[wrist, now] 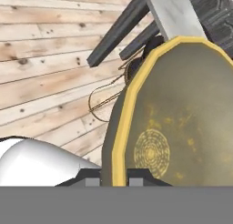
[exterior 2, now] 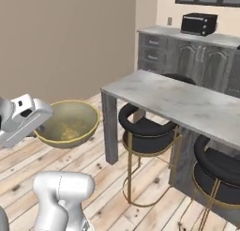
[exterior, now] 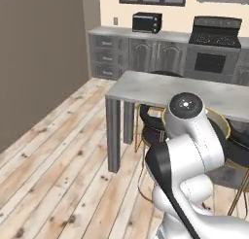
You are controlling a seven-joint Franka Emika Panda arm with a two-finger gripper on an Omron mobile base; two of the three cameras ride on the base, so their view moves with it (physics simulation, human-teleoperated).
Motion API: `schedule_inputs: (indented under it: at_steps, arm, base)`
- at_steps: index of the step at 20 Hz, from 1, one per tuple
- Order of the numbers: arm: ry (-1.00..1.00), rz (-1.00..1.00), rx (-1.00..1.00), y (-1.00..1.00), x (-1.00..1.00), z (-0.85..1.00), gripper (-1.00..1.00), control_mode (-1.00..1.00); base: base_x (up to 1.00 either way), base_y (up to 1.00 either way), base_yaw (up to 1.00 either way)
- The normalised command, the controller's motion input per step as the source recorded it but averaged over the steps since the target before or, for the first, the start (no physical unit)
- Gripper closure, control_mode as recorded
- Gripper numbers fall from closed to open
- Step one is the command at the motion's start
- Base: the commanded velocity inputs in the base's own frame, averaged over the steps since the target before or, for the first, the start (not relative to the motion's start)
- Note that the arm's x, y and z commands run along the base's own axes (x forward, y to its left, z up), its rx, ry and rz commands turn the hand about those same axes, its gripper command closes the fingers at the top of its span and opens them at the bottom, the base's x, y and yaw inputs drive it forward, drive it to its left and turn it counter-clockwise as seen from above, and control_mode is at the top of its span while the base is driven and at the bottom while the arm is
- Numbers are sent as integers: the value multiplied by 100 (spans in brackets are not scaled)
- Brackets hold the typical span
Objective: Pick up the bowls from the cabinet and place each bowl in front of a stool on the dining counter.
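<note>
My gripper is shut on the golden rim of a tan-olive bowl, one finger on each side of the wall. In the right base view the bowl hangs tilted above the wooden floor, left of the dining counter, with the gripper at its left rim. In the left base view a piece of the bowl's rim peeks out behind the arm, near the dining counter. Two black stools are tucked under the counter's near side. The cabinet is in view along the back wall.
A grey drawer counter runs along the back wall, carrying a black toaster oven, with a stove to its right. A brown wall closes the left side. Wooden floor stretches between it and the dining counter's leg.
</note>
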Motion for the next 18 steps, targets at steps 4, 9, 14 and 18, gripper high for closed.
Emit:
schedule_inputs:
  at_steps: [4, 9, 14, 18]
  arm:
    - [0, 0, 0, 0, 0, 0, 100, 100]
    - [0, 0, 0, 0, 0, 0, 100, 100]
    - [0, 0, 0, 0, 0, 0, 100, 100]
    - [0, 0, 0, 0, 0, 0, 100, 100]
  base:
    - [45, 46, -85]
    - [51, 77, -71]
    - [60, 94, -48]
    - [66, 40, -11]
